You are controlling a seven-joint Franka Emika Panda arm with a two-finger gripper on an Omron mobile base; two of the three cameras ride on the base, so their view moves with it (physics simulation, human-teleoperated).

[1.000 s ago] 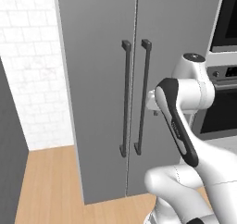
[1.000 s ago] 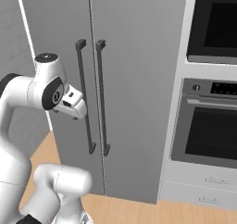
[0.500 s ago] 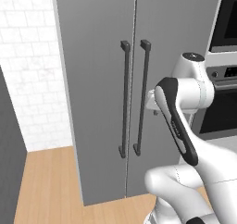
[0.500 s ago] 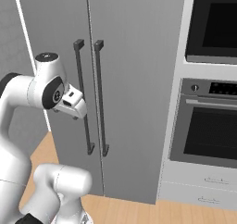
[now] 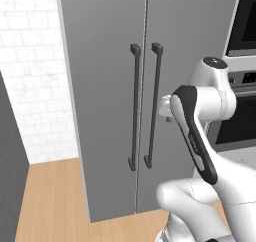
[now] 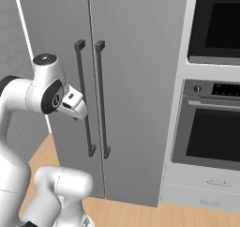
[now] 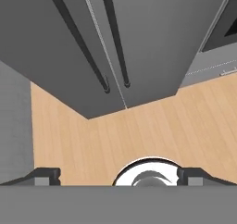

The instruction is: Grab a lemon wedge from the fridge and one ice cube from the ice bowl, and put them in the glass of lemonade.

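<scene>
Since both doors of the fridge (image 5: 110,61) are shut, the lemon wedge is prob. inside, unseen; gripper (image 7: 118,176) hangs empty w/ jaws spread wide, well back from the door handles (image 6: 101,99), apparently lining up a pull.

Base views flank the fridge (image 5: 110,61) doors, hand view looks floorward

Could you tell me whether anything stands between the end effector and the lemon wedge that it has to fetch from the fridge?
Yes. Both doors of the fridge are shut, so whatever is inside is hidden behind them. The open end effector holds nothing and points down at the wooden floor, apart from the two dark bar handles.
</scene>
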